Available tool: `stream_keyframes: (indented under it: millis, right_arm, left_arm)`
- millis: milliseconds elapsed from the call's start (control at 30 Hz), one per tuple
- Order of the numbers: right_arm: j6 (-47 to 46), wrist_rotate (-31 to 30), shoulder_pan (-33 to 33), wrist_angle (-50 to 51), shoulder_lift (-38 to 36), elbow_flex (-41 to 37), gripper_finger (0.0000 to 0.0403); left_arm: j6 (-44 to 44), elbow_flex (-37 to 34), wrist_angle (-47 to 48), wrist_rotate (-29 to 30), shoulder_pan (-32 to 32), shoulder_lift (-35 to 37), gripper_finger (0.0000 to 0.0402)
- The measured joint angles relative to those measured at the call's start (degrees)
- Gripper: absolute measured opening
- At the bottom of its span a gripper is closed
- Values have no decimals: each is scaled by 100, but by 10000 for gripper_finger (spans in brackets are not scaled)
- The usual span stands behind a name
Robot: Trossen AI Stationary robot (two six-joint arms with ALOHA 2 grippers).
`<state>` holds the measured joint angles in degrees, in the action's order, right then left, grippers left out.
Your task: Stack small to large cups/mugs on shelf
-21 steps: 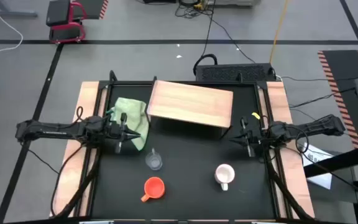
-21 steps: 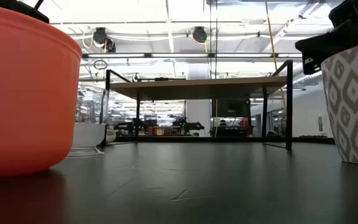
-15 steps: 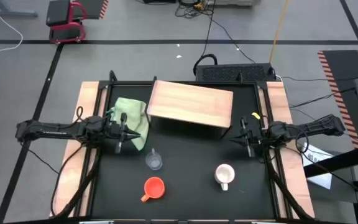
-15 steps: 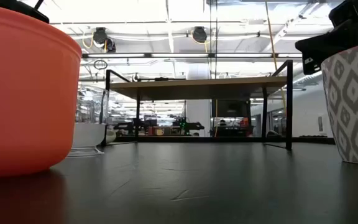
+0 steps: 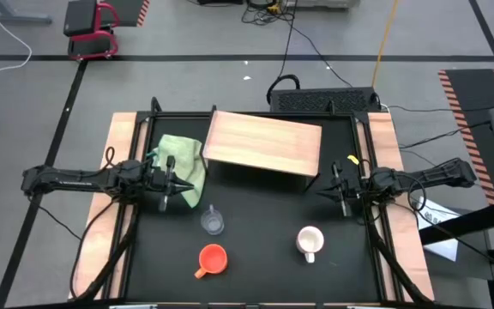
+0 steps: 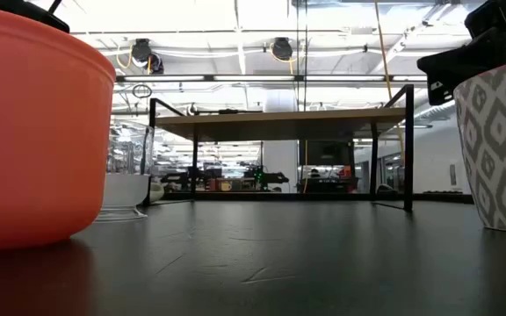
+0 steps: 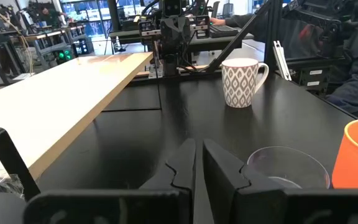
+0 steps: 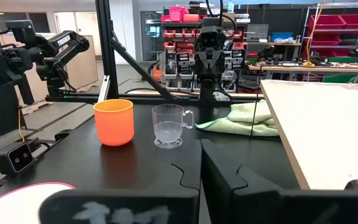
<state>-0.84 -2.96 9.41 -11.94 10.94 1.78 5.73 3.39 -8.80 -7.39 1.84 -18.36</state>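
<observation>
We see both pincers closed, empty: left pincer [image 5: 171, 185] by green cloth [image 5: 181, 157], right pincer [image 5: 340, 190] beside shelf [image 5: 264, 142]. We risk tipping glass cup [image 5: 212, 221] approaching closed.

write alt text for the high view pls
Three cups sit unstacked on a black table: clear glass cup, orange mug, white mug, before a bare wooden shelf. Left gripper and right gripper hover at either side, both empty.
</observation>
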Motion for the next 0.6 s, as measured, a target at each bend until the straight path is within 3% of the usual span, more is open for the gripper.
stream_keyframes:
  millis: [600]
  right_arm:
    - [0,1,2,2,-2,0,0]
  left_arm:
    - [0,0,1,0,-1,0,33]
